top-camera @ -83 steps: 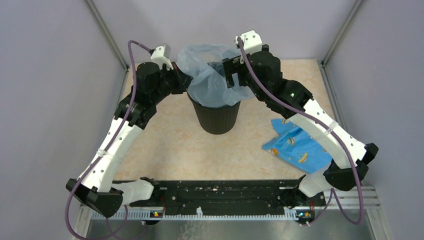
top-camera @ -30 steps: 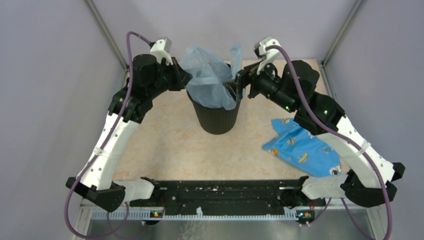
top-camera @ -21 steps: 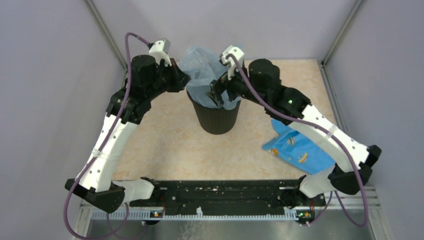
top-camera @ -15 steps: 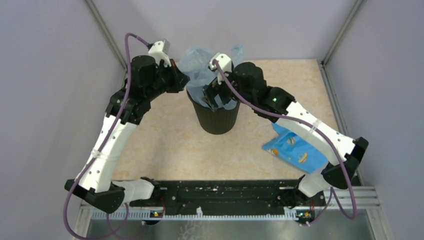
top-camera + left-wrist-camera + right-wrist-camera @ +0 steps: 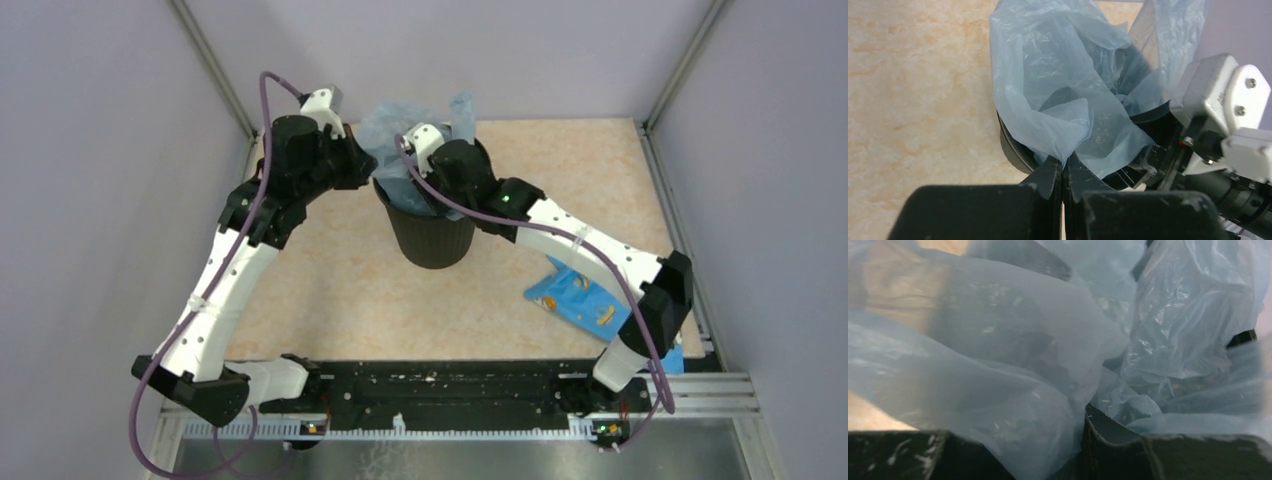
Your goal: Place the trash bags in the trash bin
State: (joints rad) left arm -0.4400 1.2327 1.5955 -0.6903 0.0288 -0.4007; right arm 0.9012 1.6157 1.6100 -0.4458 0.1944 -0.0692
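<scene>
Trash bin (image 5: 432,238): black, round, upright on the tabletop (image 5: 340,290), toward the far side and between the two arms.

Trash bag (image 5: 462,108): pale blue film, partly inside the bin mouth. Loose folds stand above the rim at the far side, and one fold runs over the rim on the left arm's side.

Left fingers (image 5: 1048,176): clenched together at that rim, pinching the fold of the bag between their tips.

Right fingers (image 5: 1128,450): positioned in the bin mouth, somewhat apart, with crumpled film bunched in the gap and lying against both. I cannot tell whether they actually clamp the film. In the top view the right wrist sits directly over the opening and hides much of the interior.

Blue printed packet (image 5: 585,300): flat on the tabletop to the right, well apart from the bin, partly beneath the right arm.
</scene>
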